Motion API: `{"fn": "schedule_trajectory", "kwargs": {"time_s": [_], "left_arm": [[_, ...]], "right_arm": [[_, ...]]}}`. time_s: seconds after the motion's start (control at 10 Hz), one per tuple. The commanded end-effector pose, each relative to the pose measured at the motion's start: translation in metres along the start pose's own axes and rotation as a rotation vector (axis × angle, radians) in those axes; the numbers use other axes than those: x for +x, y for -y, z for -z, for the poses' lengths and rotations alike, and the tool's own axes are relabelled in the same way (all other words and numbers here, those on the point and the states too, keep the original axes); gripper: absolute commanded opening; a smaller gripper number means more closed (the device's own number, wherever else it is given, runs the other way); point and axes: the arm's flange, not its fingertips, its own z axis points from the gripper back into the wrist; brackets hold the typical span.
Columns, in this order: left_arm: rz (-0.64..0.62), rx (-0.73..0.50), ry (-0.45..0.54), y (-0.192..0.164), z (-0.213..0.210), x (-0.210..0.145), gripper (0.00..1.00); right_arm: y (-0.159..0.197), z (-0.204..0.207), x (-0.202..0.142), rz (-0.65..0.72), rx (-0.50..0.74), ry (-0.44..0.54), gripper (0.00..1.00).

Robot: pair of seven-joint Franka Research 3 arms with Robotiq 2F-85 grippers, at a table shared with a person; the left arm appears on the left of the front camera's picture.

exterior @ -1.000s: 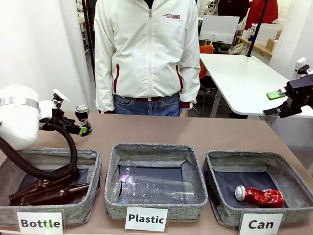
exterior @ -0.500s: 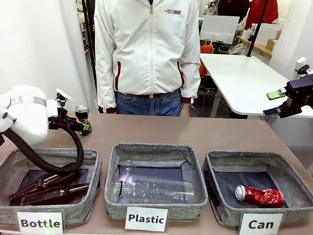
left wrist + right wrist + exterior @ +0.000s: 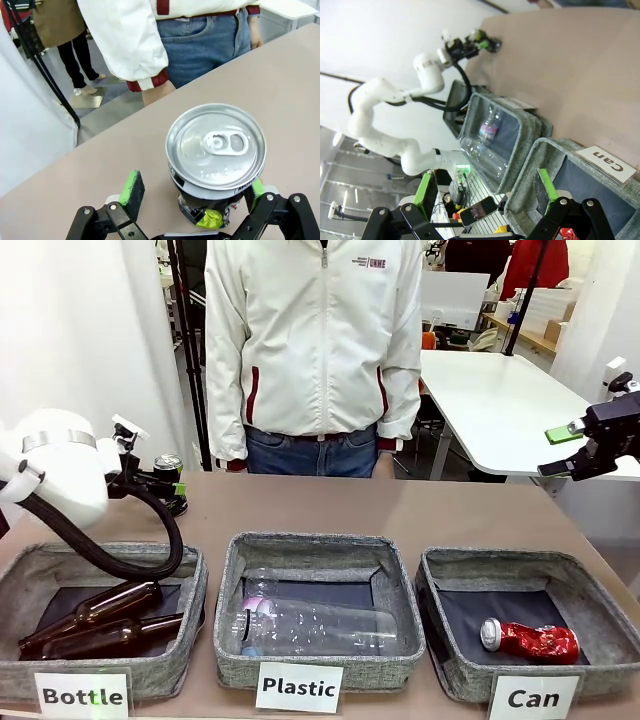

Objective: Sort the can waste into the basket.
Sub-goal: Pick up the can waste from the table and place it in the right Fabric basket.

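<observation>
Jaws wide on both grippers, left gripper (image 3: 192, 197) straddling upright black can (image 3: 216, 160) with silver pull-tab top, right gripper (image 3: 568, 450) empty, crushed red can (image 3: 528, 640) in Can basket (image 3: 455, 665)

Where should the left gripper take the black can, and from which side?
Grip the black can across its round side wall, below the silver lid. It stands upright on the table, so a level approach from the side fits. The left gripper is open and already straddles it, one green pad on each flank, with a gap visible on one side.
</observation>
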Motion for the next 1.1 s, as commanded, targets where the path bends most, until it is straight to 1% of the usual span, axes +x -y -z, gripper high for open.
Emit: {"fn": "schedule_trajectory", "kwargs": {"time_s": [0.0,0.2,0.4,0.5,0.6,0.7,0.9,1.0], "left_arm": [[0.018,0.0,0.032,0.0022,0.0072,-0.0027,1.0],[0.009,0.003,0.056,0.0033,0.0114,-0.001,1.0],[0.009,0.01,0.054,0.0019,0.0141,0.0005,1.0],[0.016,0.016,0.055,0.002,0.0145,0.001,0.49],[0.021,0.021,0.056,0.0024,0.0146,0.0005,0.4],[0.025,0.019,0.059,0.0024,0.0148,0.0004,0.0],[0.029,0.021,0.067,0.0027,0.0146,0.0006,0.0],[0.027,0.018,0.067,0.003,0.0142,0.0004,0.15]], "right_arm": [[-0.0016,-0.0029,-0.0005,-0.02,0.004,-0.007,1.0],[-0.0016,-0.0029,-0.0005,-0.02,0.004,-0.007,1.0],[-0.0016,-0.0029,-0.0005,-0.02,0.004,-0.007,1.0],[-0.0016,-0.0029,-0.0005,-0.02,0.004,-0.007,1.0],[-0.0016,-0.0029,-0.0005,-0.02,0.004,-0.007,1.0],[-0.0016,-0.0029,-0.0005,-0.02,0.004,-0.007,1.0],[-0.0016,-0.0029,-0.0005,-0.02,0.004,-0.007,1.0],[-0.0016,-0.0029,-0.0005,-0.02,0.004,-0.007,1.0]]}}
